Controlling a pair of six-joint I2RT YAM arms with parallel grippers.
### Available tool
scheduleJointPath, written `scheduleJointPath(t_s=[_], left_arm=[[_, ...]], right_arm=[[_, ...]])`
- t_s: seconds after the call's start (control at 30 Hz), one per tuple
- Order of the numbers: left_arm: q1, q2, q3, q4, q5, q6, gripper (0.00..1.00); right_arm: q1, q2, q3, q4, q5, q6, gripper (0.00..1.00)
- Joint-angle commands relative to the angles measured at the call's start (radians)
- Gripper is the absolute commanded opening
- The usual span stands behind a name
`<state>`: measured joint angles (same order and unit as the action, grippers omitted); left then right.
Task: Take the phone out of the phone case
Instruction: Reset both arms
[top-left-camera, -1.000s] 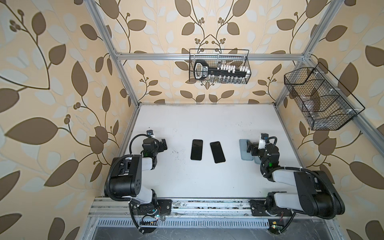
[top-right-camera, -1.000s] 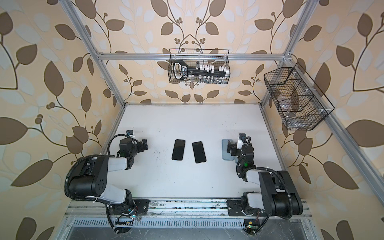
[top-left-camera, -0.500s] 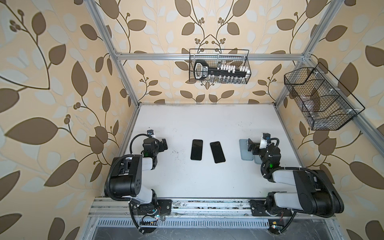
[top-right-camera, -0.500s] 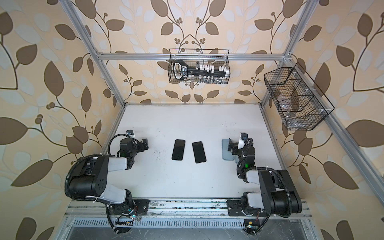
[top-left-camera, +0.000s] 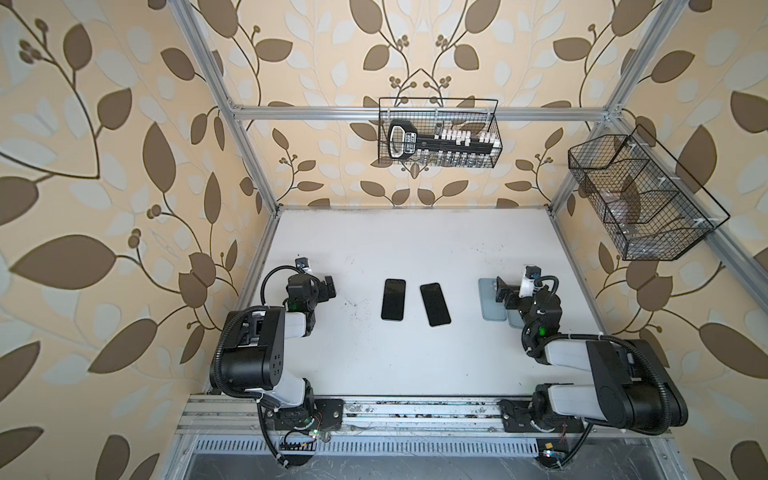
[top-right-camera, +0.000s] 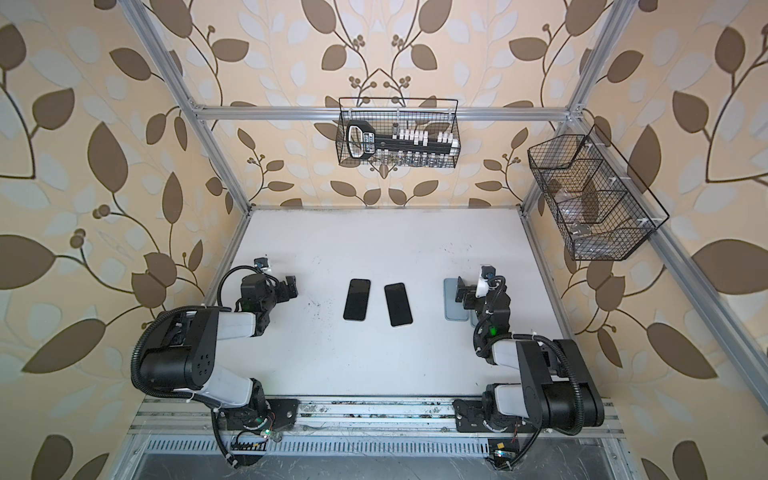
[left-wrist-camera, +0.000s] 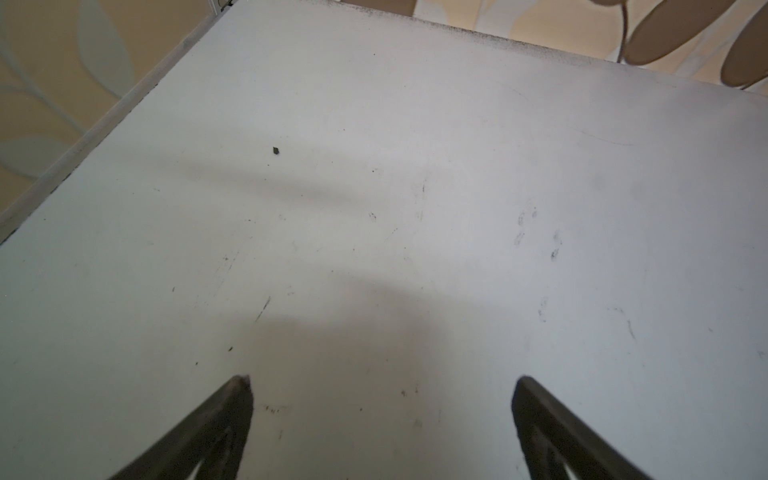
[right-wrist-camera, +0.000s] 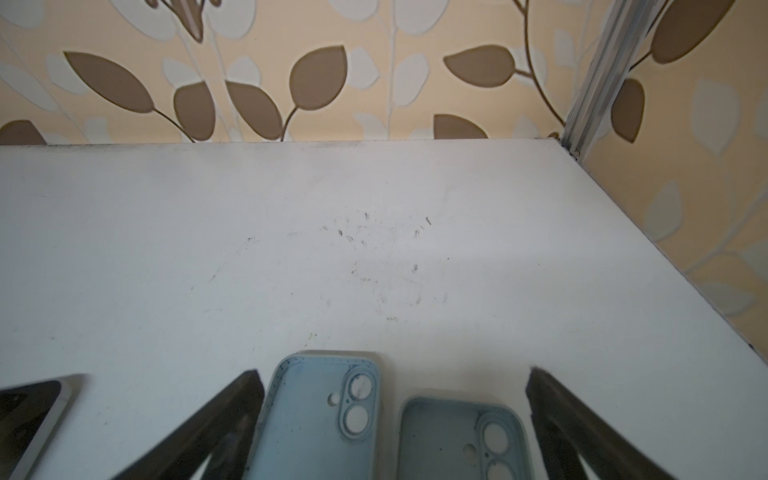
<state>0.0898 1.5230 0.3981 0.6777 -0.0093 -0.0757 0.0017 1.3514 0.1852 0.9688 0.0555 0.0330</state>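
Two black phones, the left phone (top-left-camera: 393, 299) and the right phone (top-left-camera: 435, 304), lie out of their cases, side by side and dark faces up, in the middle of the white bench (top-left-camera: 395, 232). The right one is slightly askew. Near the bench's right edge, two pale blue phone cases lie open side up and empty. The first case (right-wrist-camera: 316, 415) and the second case (right-wrist-camera: 457, 440) are just beside each other, and the bench shows through their camera cut-outs. The right arm's fingers (right-wrist-camera: 232, 415) are spread wide over the pair and grip nothing; in a top view the arm hides most of the second case. The left arm's fingers (left-wrist-camera: 224, 415) are also wide apart, holding nothing, over bare, scuffed bench well apart from the phones. A wire basket (top-left-camera: 438, 137) of tools hangs on the leaf-patterned back wall, and a side basket (top-left-camera: 640, 199) hangs on the right.
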Motion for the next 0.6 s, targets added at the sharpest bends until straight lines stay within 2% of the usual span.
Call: scheduleJointPath(t_s=[0.0, 0.17, 0.3, 0.4, 0.57], left_arm=[[-0.012, -0.026, 0.001, 0.034, -0.013, 0.027, 0.99], [-0.013, -0.029, -0.003, 0.04, -0.009, 0.028, 0.99], [-0.012, -0.041, -0.032, 0.081, 0.046, 0.052, 0.99], [-0.012, -0.038, -0.03, 0.078, 0.015, 0.038, 0.99], [-0.012, -0.027, -0.002, 0.04, 0.012, 0.037, 0.99]], right_arm=[[-0.002, -0.007, 0.001, 0.03, -0.004, -0.02, 1.0], [-0.002, -0.009, -0.001, 0.033, -0.002, -0.021, 1.0], [0.004, -0.026, -0.034, 0.074, -0.01, -0.029, 1.0], [0.003, -0.032, -0.049, 0.098, 0.0, -0.025, 1.0], [-0.005, -0.009, -0.006, 0.036, -0.006, -0.016, 1.0]])
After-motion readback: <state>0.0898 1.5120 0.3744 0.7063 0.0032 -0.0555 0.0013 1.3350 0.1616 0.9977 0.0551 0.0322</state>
